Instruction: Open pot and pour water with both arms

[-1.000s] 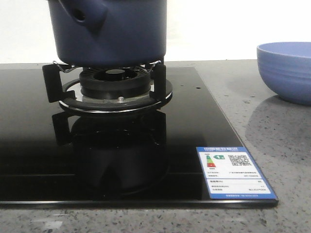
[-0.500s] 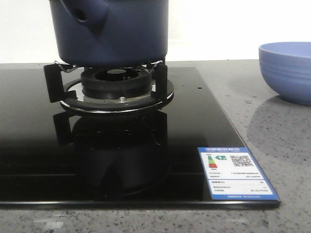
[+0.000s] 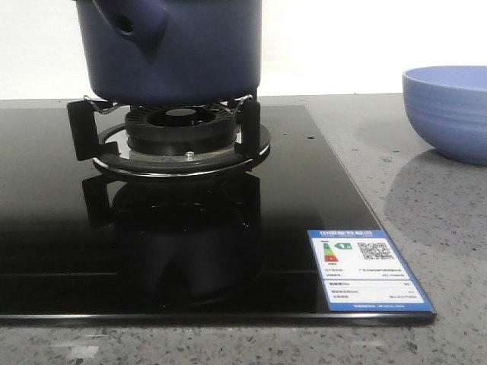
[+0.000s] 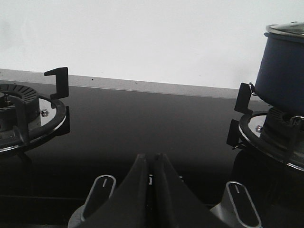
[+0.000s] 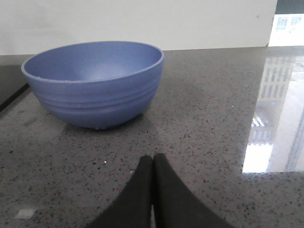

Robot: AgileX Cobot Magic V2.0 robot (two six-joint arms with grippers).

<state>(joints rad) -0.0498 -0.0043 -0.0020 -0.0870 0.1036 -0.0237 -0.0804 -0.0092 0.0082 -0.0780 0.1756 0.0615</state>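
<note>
This is a kitchen, plainly. A black glass gas hob (image 3: 190, 251) is set into a speckled grey stone counter (image 3: 441, 228), with a burner (image 3: 181, 129) and black pan supports (image 3: 80, 129) on it. A second burner (image 4: 19, 114) sits further along, and two control knobs (image 4: 99, 190) line the hob's front edge. A dark blue pot (image 3: 171, 49) stands on the supports, a glass lid rim showing on top from the left wrist view. A lighter blue ribbed bowl (image 5: 95, 83) rests on the counter beside the hob. An energy rating sticker (image 3: 367, 270) is stuck on the glass corner. A plain white wall (image 4: 142, 38) runs behind.
</note>
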